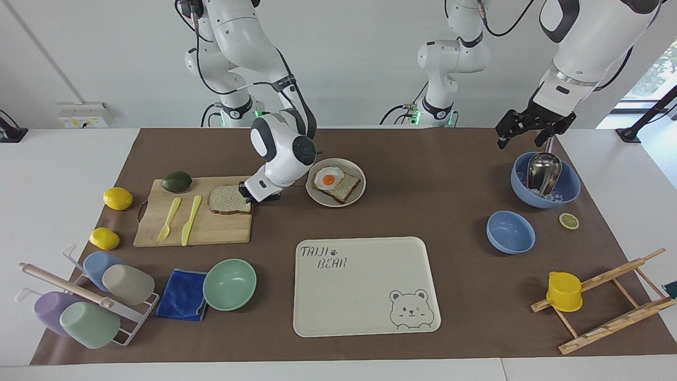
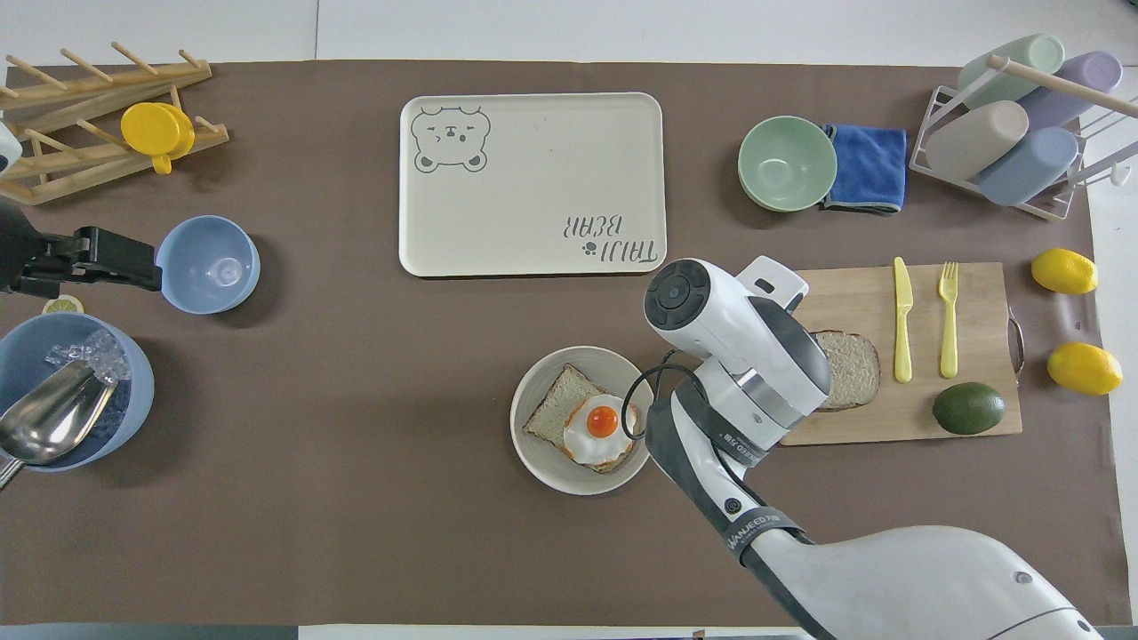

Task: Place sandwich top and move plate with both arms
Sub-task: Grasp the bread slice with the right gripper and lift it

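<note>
Right gripper [image 1: 247, 193], seen from the facing camera, is clamped on the sandwich top [image 1: 228, 199] at the cutting board's [image 1: 195, 225] plate-side edge; the plate [image 1: 355, 197] sits just beside the board. From overhead, the left gripper [image 2: 133, 264] hangs wide open, waiting beside the small blue bowl [image 2: 209, 264].
</note>
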Robot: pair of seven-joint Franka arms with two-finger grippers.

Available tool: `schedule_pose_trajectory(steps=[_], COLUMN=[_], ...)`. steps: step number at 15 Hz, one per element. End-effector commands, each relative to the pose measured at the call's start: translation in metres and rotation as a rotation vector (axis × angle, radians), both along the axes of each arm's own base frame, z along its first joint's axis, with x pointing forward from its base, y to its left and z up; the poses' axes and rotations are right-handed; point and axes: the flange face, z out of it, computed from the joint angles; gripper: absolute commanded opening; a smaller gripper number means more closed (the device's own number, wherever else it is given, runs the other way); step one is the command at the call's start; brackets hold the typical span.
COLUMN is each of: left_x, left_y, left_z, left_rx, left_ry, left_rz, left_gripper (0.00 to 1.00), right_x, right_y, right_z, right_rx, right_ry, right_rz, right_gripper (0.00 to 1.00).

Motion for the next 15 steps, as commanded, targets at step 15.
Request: schedule_pose_trajectory(steps=[15], left_x=[-0.006], left_y=[0.01], left_z=[0.001], left_rx=[0.008], left_ry=[-0.018], left_rz=[0.02], left_gripper=[1.0], right_x=[0.04], right_y=[0.069], right_z=[0.168], right_rx=[0.098], right_ry=[-0.05], right_rz=[0.083], right_gripper=[0.0])
